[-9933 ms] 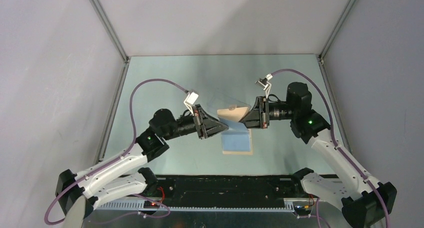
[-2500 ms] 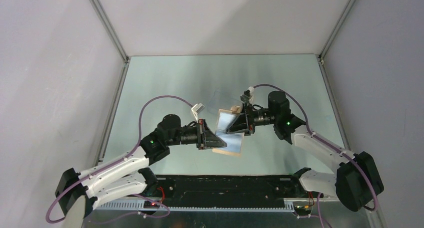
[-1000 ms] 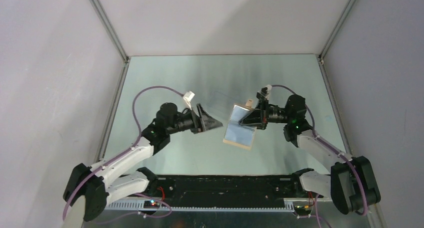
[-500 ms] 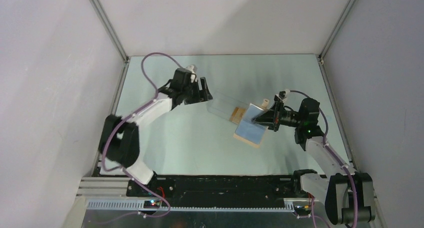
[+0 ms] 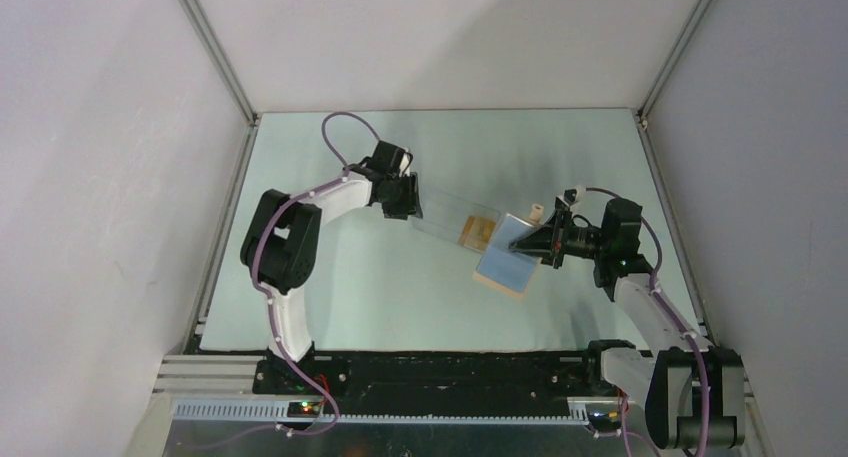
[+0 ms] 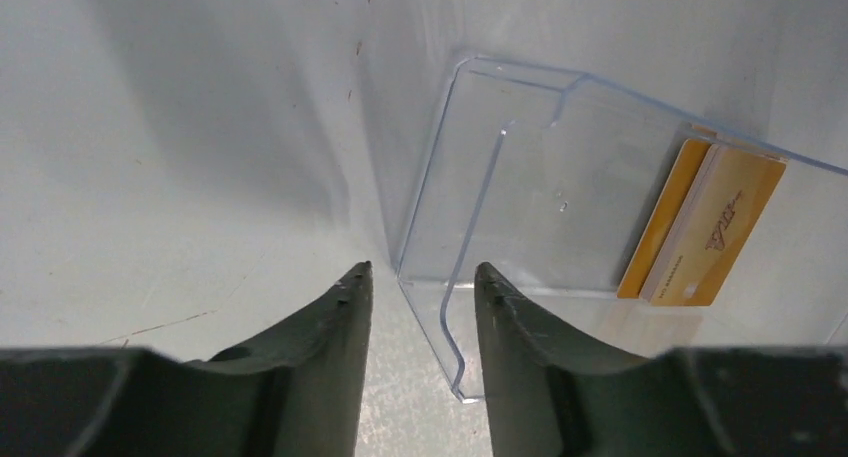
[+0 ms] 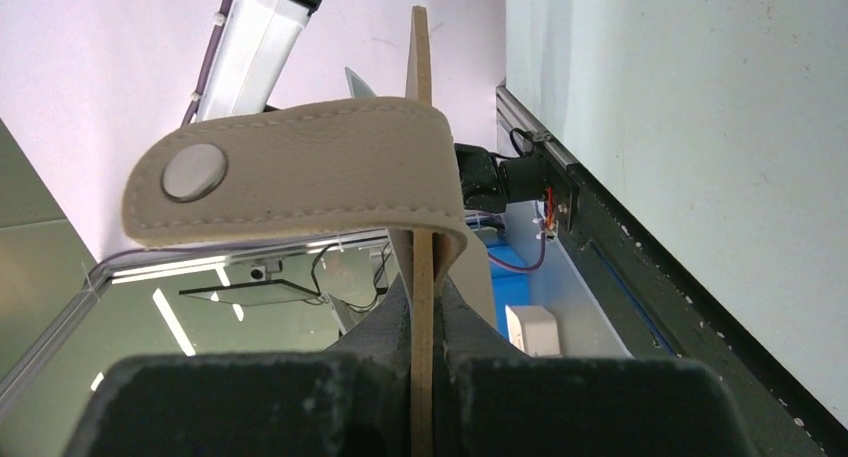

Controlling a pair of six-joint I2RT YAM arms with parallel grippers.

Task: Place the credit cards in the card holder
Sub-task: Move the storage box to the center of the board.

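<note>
- Left arm reached far over table [image 5: 340, 287], elbow folded at left side. Left gripper [image 6: 418, 271] pointed at near end of clear box [image 6: 540, 202].
- Credit cards [image 6: 712, 239] stacked at far end of box, well apart from left jaws.
- Left jaws parted narrowly, box wall edge lying between tips. Contact cannot be told.
- Right arm held well above table, right gripper [image 5: 522, 244] pointed to left.
- Card holder [image 5: 503, 265] held open and tilted, blue lining up, just beside cards.
- Its panel clamped edge-on between right jaws, snap tab [image 7: 300, 177] curled above.
</note>
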